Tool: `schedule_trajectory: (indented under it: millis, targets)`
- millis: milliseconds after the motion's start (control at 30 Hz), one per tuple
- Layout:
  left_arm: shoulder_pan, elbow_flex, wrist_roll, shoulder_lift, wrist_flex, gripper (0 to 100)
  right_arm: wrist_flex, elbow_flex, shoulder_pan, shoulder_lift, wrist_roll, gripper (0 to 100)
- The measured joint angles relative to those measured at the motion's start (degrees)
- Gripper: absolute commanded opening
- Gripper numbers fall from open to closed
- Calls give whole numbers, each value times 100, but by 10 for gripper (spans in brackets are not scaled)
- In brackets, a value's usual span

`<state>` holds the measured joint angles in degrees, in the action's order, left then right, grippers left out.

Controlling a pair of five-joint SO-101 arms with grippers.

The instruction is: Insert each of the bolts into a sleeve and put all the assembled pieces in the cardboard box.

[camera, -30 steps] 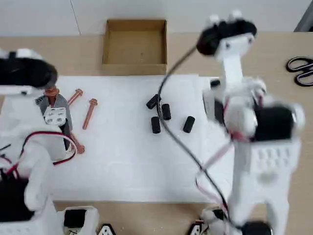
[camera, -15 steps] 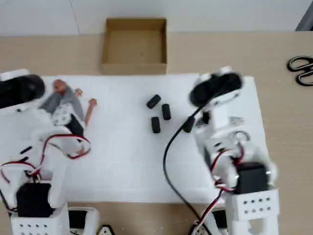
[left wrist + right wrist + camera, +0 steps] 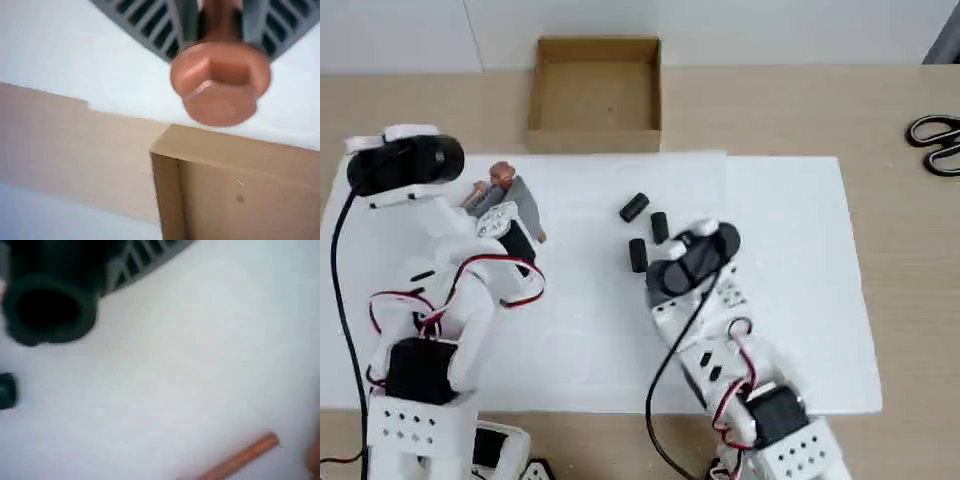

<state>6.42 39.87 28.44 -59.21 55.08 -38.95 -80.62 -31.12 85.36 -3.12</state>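
**Two-arm bolt-and-sleeve assembly.** A wooden table (image 3: 880,100) carries a white sheet (image 3: 790,300). The cardboard box (image 3: 595,125) stands at the sheet's far edge, and scissors (image 3: 935,143) lie well apart to the right. The left gripper (image 3: 505,185) is over the left part of the sheet, near the box. Its fingers (image 3: 145,20) are pressed on the shank of a copper bolt (image 3: 220,82), whose hexagonal head points toward the box. The right gripper (image 3: 80,267) is at mid-sheet, pinching a black sleeve (image 3: 47,307) with its bore open to view. 3 loose sleeves (image 3: 633,207) lie between the 2 arms, just beside the right one. The step in hand is judged to be the mating of a first pair, each arm holding 1 part and the parts well apart. The next move calls for closing that gap with the shank tip and bore on 1 axis. The wrist housing hides the right gripper in the high view. How much shank passes beyond the left fingers cannot be told. A loose bolt shank (image 3: 240,457) is cut off at the frame edge. The left arm covers further bolts, so their number is uncertain.
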Motion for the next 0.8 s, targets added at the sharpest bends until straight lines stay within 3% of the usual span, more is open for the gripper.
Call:
schedule_trajectory:
  millis: [267,800]
  targets:
    - [774,510,0,18,-299,6,9,-888,-536,1178,-642,4]
    - [1635,703,0,18,-484,6,712,-1433,-1204,1407,-431,4]
